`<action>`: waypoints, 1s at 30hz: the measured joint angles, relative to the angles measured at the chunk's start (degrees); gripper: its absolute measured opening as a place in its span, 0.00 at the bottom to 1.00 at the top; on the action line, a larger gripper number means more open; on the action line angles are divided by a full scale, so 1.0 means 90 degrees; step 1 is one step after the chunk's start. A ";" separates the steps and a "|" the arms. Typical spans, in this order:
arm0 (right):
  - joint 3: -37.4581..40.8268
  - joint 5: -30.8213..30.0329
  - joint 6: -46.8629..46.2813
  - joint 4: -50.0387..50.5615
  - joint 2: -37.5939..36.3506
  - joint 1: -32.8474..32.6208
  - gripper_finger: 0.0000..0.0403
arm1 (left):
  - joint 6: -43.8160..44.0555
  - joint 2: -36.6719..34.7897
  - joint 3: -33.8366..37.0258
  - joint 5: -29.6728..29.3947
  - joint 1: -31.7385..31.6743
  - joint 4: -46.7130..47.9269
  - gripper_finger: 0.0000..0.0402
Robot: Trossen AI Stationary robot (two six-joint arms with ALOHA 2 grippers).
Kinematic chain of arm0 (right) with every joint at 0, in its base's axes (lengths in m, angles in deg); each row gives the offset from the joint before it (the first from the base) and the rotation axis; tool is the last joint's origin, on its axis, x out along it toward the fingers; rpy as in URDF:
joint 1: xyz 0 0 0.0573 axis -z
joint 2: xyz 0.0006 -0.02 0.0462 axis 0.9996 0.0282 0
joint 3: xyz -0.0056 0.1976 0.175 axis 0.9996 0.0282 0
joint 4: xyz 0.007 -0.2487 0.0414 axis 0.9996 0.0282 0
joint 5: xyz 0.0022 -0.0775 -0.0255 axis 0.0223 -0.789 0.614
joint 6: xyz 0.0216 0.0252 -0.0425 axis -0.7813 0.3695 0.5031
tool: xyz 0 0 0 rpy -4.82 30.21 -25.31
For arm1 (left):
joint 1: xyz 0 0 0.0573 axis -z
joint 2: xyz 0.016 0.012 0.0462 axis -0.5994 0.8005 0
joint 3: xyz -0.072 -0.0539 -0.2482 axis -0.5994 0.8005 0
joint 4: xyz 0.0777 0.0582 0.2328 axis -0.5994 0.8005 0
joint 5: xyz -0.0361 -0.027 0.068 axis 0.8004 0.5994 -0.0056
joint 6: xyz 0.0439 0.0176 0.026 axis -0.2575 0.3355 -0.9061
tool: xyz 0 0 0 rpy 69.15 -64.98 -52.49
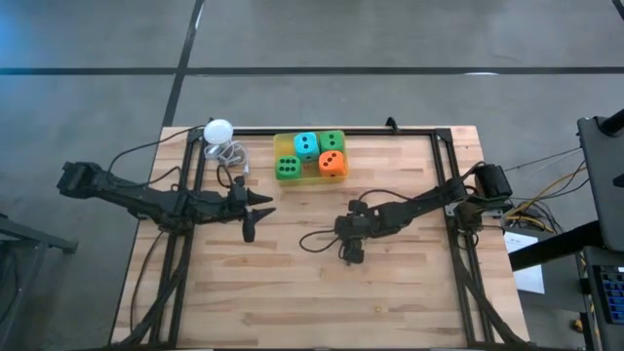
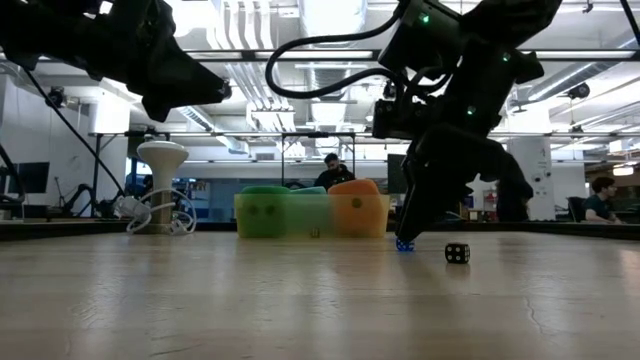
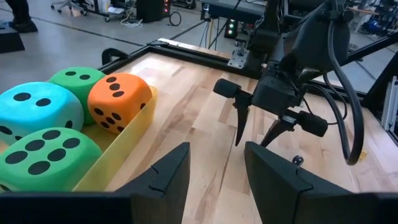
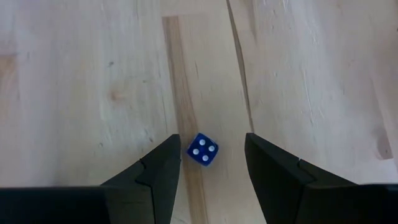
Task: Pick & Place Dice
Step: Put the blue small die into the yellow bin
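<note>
A: From above, where did we find the dice?

B: We saw four soft dice, two green, one teal, one orange, packed together in a yellow tray at the middle of the surface's far edge, with a white ball near the far left corner. The left gripper waited just left of the middle of the surface, and the right gripper hung over the middle.

A: And level with the surface?

B: We made out a small blue die right under the right gripper, and a small black die just beside it, both lying apart from the tray.

A: The left wrist?

B: Its fingers stood apart with nothing between them, and the tray lay close by.

A: The right wrist?

B: Its fingers stood wide on either side of the blue die without touching it. We judged that the pick of that die was in hand, with no grasp made yet. The next move called for lowering squarely and closing gently, since so small a cube could skid or tip out.
</note>
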 joint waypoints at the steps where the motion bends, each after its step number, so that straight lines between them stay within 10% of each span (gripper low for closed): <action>1: 0.0002 0.0005 -0.0002 -0.0002 0.0000 0.0000 0.44 | 0.0000 0.0000 0.0000 -0.0002 0.0000 0.0000 0.40; 30: 0.0369 0.0275 -0.0030 -0.0662 0.0112 0.0032 0.24 | -0.0043 0.0002 0.0005 -0.0012 0.0000 0.0080 0.40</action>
